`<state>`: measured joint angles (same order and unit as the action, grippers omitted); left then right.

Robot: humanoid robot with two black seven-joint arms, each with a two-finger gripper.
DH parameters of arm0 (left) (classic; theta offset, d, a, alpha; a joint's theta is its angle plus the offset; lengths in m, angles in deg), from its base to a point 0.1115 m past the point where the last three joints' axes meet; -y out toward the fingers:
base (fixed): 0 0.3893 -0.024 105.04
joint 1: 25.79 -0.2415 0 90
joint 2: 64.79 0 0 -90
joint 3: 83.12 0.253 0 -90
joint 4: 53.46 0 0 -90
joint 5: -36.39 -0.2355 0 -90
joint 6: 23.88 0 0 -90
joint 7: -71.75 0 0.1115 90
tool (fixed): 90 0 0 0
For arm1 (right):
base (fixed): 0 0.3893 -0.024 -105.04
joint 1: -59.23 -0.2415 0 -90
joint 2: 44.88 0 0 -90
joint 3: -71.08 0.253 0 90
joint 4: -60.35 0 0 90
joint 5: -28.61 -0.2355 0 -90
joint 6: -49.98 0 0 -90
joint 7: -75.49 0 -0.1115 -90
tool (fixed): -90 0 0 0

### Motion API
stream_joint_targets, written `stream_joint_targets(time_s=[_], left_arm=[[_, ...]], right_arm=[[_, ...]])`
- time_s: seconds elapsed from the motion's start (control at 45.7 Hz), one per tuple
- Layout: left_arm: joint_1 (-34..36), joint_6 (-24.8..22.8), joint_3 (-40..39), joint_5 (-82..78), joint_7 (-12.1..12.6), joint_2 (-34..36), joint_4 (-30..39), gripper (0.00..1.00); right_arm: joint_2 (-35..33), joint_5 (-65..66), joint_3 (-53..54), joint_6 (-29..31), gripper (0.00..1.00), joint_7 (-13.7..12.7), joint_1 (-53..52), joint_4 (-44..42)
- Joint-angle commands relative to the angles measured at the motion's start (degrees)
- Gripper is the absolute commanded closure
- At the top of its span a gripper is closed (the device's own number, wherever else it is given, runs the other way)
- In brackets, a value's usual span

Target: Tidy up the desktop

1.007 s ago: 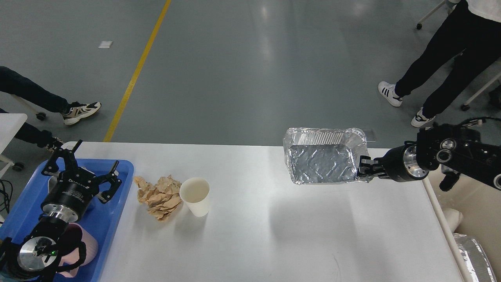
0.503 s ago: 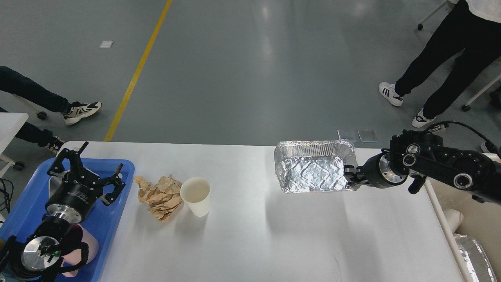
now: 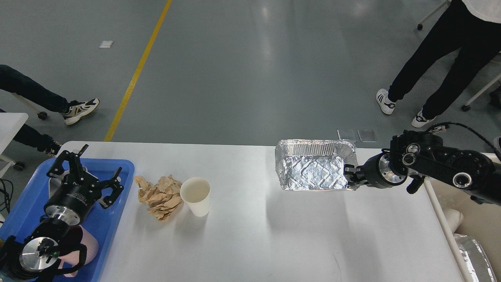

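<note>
The white desktop [image 3: 274,235] fills the lower view. My right gripper [image 3: 349,177] is shut on the right rim of a silver foil container [image 3: 313,170] and holds it above the desktop's far right part. A crumpled brown paper wad [image 3: 159,196] and an upright white paper cup [image 3: 195,196] stand on the desktop at the left. My left gripper [image 3: 84,172] is open and empty above the blue tray [image 3: 113,203].
The blue tray holds a pink item [image 3: 84,246] under my left arm. A beige bin [image 3: 465,219] with a foil piece [image 3: 475,254] stands off the desktop's right edge. People's legs [image 3: 430,66] are on the floor behind.
My right gripper carried the foil container left and slightly lower over the desktop, then nearly stopped. My left gripper shifted a little.
</note>
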<state>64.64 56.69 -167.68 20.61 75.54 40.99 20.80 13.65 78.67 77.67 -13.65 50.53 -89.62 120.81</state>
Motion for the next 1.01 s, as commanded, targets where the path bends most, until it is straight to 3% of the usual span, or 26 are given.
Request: stream_joint_targets(time_s=[0.0,0.547,0.81,0.985], left_arm=[[0.4,0.2,0.3,0.0,-0.1,-0.1,0.0,0.03],[0.5,1.5,3.3,0.0,0.1,2.8,0.0,0.03],[2.6,7.3,12.1,-0.1,0.0,12.6,1.6,0.03],[2.4,8.2,16.5,-0.1,0.0,27.1,5.9,0.03]], right_arm=[[0.3,-0.4,0.3,0.0,1.00,0.0,0.0,0.0],[0.6,-3.2,0.9,-0.4,1.00,0.0,0.3,0.2],[0.0,-3.3,1.0,-0.4,1.00,0.0,0.3,0.2],[0.1,-3.3,1.0,-0.4,1.00,0.0,0.4,0.1]])
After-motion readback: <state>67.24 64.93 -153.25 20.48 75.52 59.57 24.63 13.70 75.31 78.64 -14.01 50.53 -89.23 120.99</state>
